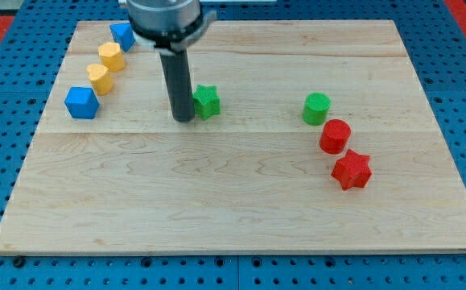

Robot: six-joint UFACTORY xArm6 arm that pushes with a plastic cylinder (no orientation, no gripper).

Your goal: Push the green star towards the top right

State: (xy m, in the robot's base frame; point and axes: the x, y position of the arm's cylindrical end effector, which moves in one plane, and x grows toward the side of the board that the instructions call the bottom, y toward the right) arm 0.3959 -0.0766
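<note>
The green star (208, 101) lies on the wooden board (233, 201), left of the middle and in the upper half. My tip (183, 118) rests on the board right beside the star, at its left and slightly lower side, touching it or nearly so. The dark rod rises straight up from the tip and hides part of the star's left edge.
At the view's upper left are a blue block (121, 35), two yellow blocks (111, 56) (98, 78) and a blue cube (81, 102). At the right are a green cylinder (316, 108), a red cylinder (335, 136) and a red star (352, 170).
</note>
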